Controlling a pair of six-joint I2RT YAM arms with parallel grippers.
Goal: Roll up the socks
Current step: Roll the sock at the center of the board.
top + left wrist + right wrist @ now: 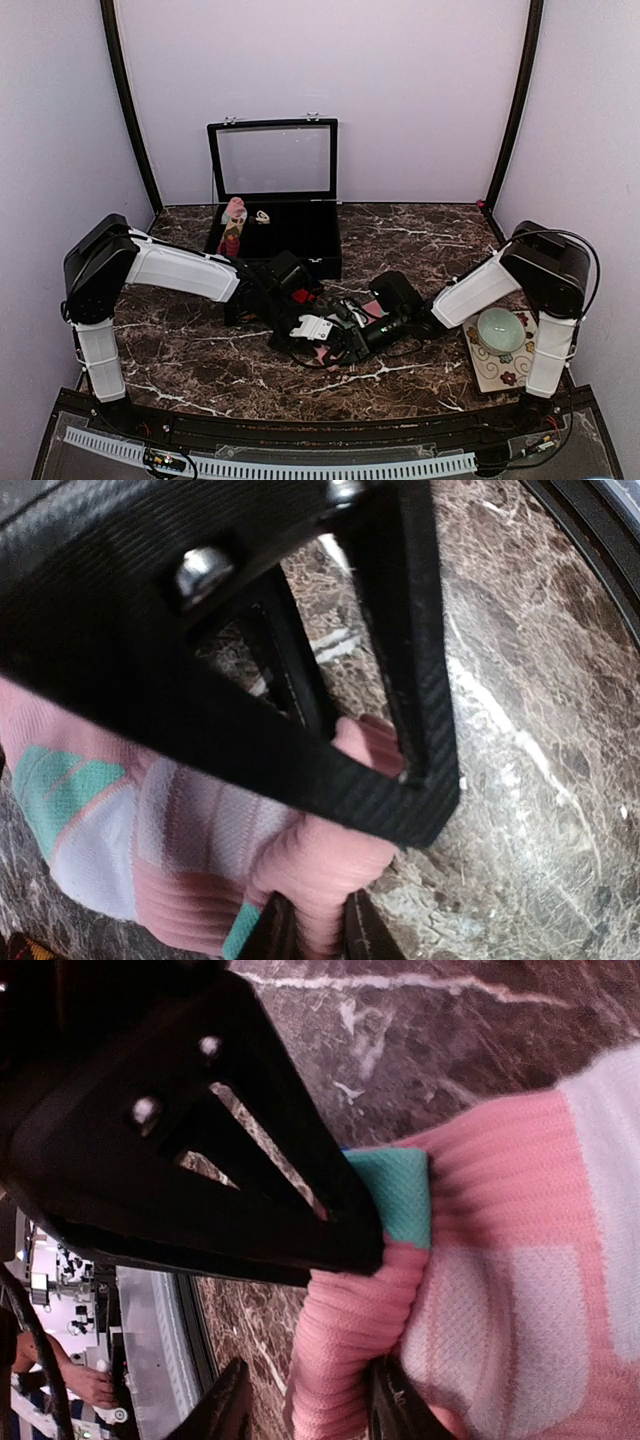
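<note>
Pink sock (pixel 200 830) bunched, long axis unclear; left fingers (pixel 300 770) pinch it; right fingers (pixel 300 1230): cannot tell.

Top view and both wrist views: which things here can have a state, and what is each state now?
display case: open, lid upright
pink sock: bunched, between both grippers
left gripper: shut on pink sock
right gripper: open, jaws around the pink sock's cuff
bowl: upright, looks empty
sock roll: standing in the display case

Soft, ribbed knit cloth of the pink sock (pixel 500 1260) against the glossy, veined marble-look table (pixel 540 730).
</note>
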